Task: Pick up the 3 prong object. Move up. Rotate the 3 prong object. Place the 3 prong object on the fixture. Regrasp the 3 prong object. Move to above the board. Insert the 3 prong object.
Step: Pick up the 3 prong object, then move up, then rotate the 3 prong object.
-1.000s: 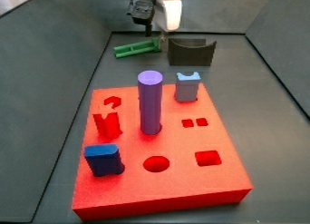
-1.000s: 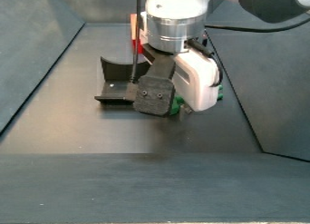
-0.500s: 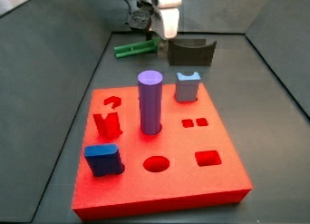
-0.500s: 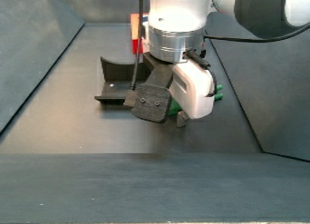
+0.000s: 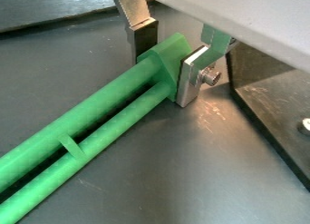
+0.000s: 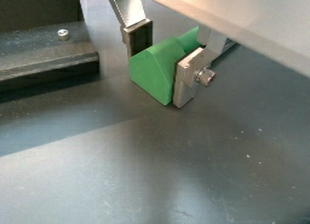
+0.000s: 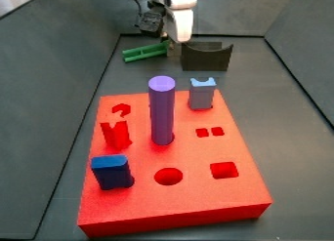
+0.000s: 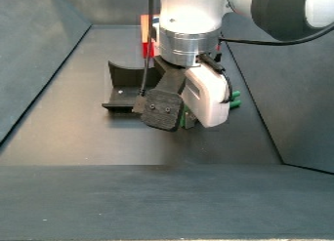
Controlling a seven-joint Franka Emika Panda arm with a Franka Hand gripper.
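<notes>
The 3 prong object is a green bar lying flat on the dark floor, and it also shows in a side view. My gripper is down at its end, with one silver finger on each side of the block end and both pressed against it. In a side view the gripper is at the far end of the floor, beside the fixture. From the opposite side the hand hides most of the green piece, and the fixture stands just beside it. The red board lies nearer.
On the board stand a purple cylinder, a light-blue notched block, a red forked piece and a dark blue block. Dark walls close in the floor on both sides.
Over the last second my gripper has come down onto the end of the green piece. Since half a second ago the arm has hardly moved.
</notes>
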